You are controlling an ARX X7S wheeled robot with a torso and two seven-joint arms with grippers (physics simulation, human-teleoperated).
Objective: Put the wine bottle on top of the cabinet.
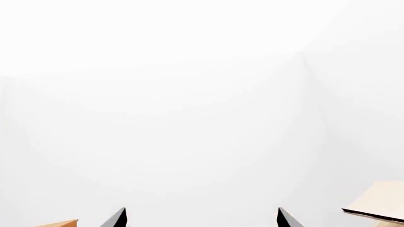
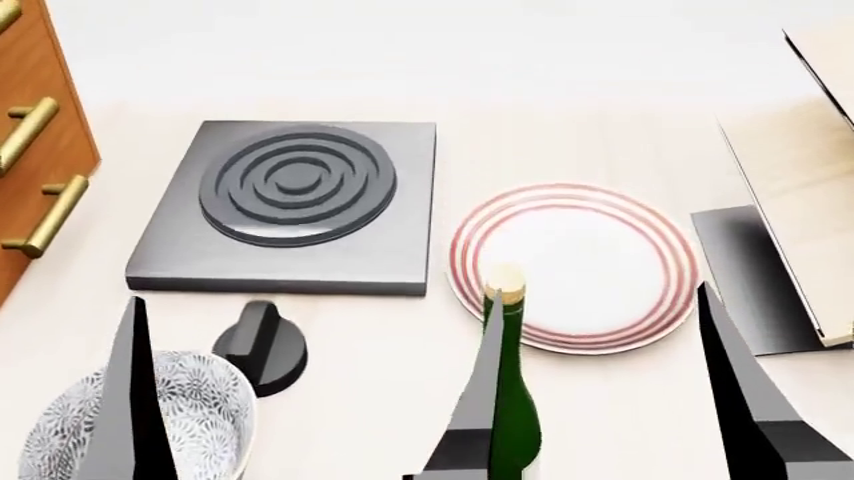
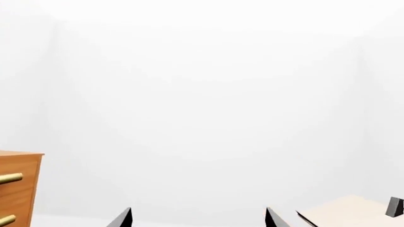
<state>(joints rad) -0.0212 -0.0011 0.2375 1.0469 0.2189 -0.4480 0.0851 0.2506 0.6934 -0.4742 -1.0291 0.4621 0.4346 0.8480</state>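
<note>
The wine bottle (image 2: 513, 400), dark green with a tan cork, stands at the near edge of the head view. It is just beside the left finger (image 2: 470, 410) of my right gripper (image 2: 597, 292), whose jaws are spread wide, the other finger (image 2: 737, 400) far to the bottle's right. Neither wrist view shows the bottle. The right gripper (image 3: 198, 208) is open and holds nothing. The left gripper (image 1: 202, 209) is open too, with one finger (image 2: 134, 400) rising over the bowl. The orange-brown cabinet (image 2: 34, 130) with brass handles stands at the far left, and its corner (image 3: 19, 189) shows in the right wrist view.
A patterned bowl (image 2: 200, 410) sits near left, with a black knob (image 2: 260, 345) beside it. Behind them lies a grey burner plate (image 2: 294, 200). A red-ringed plate (image 2: 581, 265) lies behind the bottle. The pale wooden rack (image 2: 801, 190) on its dark base stands at the right.
</note>
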